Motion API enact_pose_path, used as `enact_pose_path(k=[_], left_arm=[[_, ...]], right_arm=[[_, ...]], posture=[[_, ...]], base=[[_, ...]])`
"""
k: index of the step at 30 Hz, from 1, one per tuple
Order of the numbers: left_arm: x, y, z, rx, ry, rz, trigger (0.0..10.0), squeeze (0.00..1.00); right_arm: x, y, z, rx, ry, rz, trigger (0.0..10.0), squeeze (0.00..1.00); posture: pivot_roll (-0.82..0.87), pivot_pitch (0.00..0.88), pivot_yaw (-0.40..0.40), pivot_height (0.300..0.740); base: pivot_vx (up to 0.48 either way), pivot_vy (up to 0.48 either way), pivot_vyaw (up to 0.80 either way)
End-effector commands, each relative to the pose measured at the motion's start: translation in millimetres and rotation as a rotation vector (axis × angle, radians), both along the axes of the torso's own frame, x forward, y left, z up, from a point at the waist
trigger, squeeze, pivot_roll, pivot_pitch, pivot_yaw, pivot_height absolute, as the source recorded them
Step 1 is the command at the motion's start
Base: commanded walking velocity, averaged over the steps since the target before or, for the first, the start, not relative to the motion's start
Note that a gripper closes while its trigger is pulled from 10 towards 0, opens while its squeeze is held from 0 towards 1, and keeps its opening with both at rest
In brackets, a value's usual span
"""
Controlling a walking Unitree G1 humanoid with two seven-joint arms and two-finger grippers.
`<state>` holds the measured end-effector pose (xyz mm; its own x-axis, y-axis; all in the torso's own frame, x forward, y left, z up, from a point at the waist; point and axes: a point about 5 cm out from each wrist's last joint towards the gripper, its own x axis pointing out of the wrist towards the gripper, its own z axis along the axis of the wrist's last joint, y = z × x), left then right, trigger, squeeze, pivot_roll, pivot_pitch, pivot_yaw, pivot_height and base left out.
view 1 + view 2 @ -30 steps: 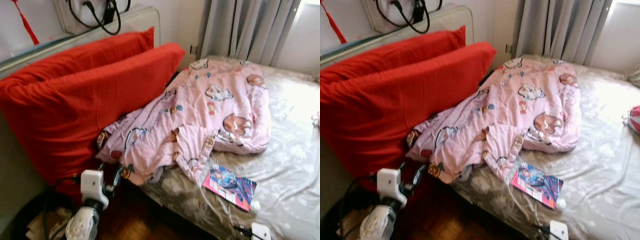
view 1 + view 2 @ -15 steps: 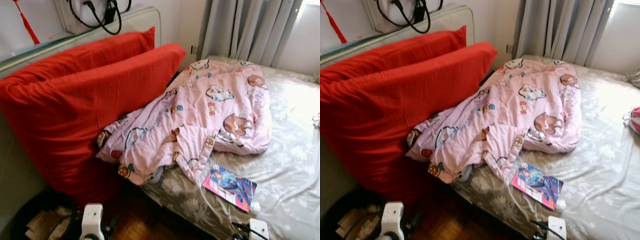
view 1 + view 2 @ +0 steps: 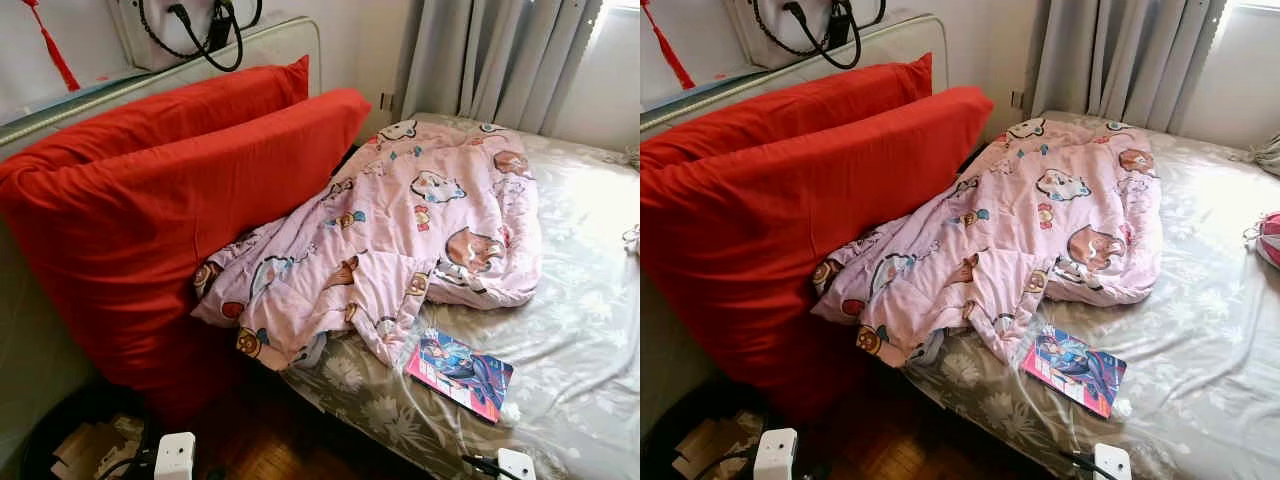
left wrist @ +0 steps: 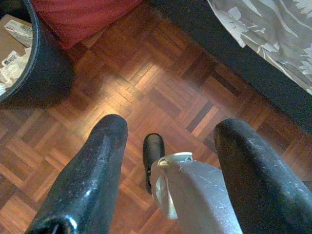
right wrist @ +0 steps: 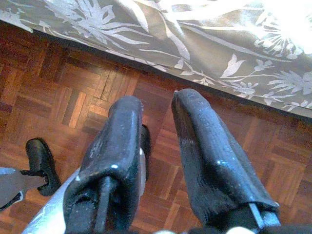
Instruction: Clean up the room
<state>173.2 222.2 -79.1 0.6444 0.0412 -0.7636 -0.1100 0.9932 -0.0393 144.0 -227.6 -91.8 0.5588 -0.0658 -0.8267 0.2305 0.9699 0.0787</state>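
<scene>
- The bed (image 3: 590, 330) is cut off at the right and lower edges of the head views, so its full extent cannot be seen; its grey flowered sheet hangs over the side down towards the parquet floor (image 4: 161, 83).
- One pink cartoon-print quilt (image 3: 420, 230) lies crumpled on the bed. Its lower left corner spills over the mattress edge against the red pillows and hides part of the sheet.
- Two red pillows (image 3: 170, 210) stand upright, one behind the other, leaning on the headboard (image 3: 250, 45). The rear one shows only as a strip along its top.
- One book (image 3: 460, 372) with a colourful cover lies flat on the sheet, just beside the quilt's lower edge and near the bed's side.
- A black cable (image 3: 195, 30) hangs in loops over a white thing above the headboard, cut off by the top edge and hard to identify.
- One dark round bin (image 4: 34, 63) stands on the floor beside the pillows, holding cardboard and paper scraps. It is partly out of frame.
- A pink and white object (image 3: 1268, 238) sits at the far right edge of the bed, too cropped to identify.
- The left tool (image 4: 170, 161) hangs low over the floor, its fingers spread wide with nothing between them.
- The right tool (image 5: 156, 141) hangs over the floor beside the bed's edge, its fingers a narrow gap apart and holding nothing.
</scene>
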Motion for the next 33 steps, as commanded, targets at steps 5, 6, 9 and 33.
enact_pose_path(k=[5, 6, 9, 33], left_arm=[[-19.4, 3.8, -8, -0.005, 0.067, 0.026, 10.0, 0.00], [-21.4, 4.4, -9, -0.004, 0.076, 0.026, 10.0, 0.00], [-23.4, 5.5, -10, -0.006, 0.084, 0.031, 10.0, 0.00], [-35.0, 26.7, -9, 0.000, 0.111, 0.092, 10.0, 0.00]], right_arm=[[-5.3, -0.9, -2, 0.009, 0.020, -0.025, 10.0, 0.00], [-5.9, -1.6, -2, 0.012, 0.020, -0.038, 10.0, 0.00], [-6.7, -2.4, -2, 0.010, 0.026, -0.033, 10.0, 0.00], [-1.4, -6.2, 0, 0.016, 0.011, -0.068, 10.0, 0.00]], posture=[[0.05, 0.000, -0.002, 0.740], [0.05, 0.000, -0.002, 0.740], [0.05, 0.000, -0.003, 0.740], [0.06, 0.000, -0.010, 0.740]], base=[[0.000, 0.000, 0.00], [0.000, 0.000, 0.00], [0.000, 0.000, 0.00], [0.125, 0.000, -0.22]])
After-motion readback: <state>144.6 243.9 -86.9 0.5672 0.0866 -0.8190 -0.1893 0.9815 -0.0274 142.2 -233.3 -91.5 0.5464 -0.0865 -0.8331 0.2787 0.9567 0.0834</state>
